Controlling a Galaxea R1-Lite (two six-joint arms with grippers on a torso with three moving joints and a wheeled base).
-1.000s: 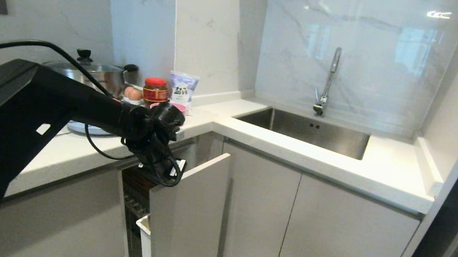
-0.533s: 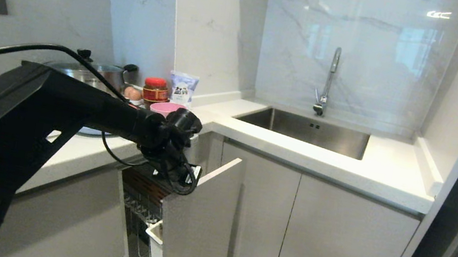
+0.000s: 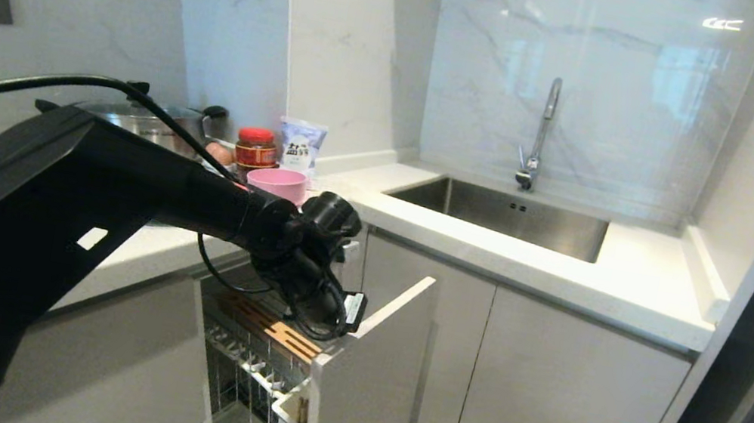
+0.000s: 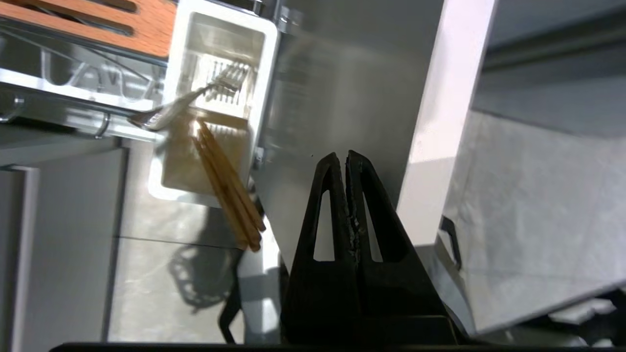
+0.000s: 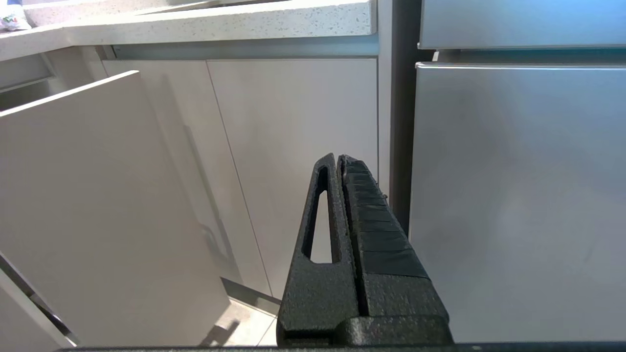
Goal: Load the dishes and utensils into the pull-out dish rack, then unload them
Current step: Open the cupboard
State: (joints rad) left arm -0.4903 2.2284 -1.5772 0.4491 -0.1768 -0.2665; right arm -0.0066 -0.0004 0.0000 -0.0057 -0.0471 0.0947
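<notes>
Chopsticks (image 4: 227, 193) are leaning together in the white cutlery caddy (image 4: 215, 105), tips poking out over its rim, and a silver fork (image 4: 188, 100) is lying tilted across the same caddy beside them. The caddy is sitting inside the pull-out dish rack (image 3: 261, 353), which is standing drawn out from under the counter (image 3: 529, 264), its slotted wooden strip (image 3: 269, 327) showing across the top and its white front panel (image 3: 367, 386) facing the room. The left gripper (image 4: 346, 156) is hanging just behind the top edge of that panel, its fingers pressed together with nothing between them; whether they are actually touching the panel's inner face is hard to tell from here. The pink bowl (image 3: 277, 183) is sitting on the counter near the corner, in front of a red-lidded jar (image 3: 256, 148) and a small white pouch (image 3: 300, 143), with a steel lidded pot (image 3: 155, 117) partly hidden behind the black arm. The sink (image 3: 507, 214) is lying further along to the right. The right gripper (image 5: 340, 157) is parked low before the closed cupboard doors (image 5: 293, 161), its fingers likewise pressed together and empty.
</notes>
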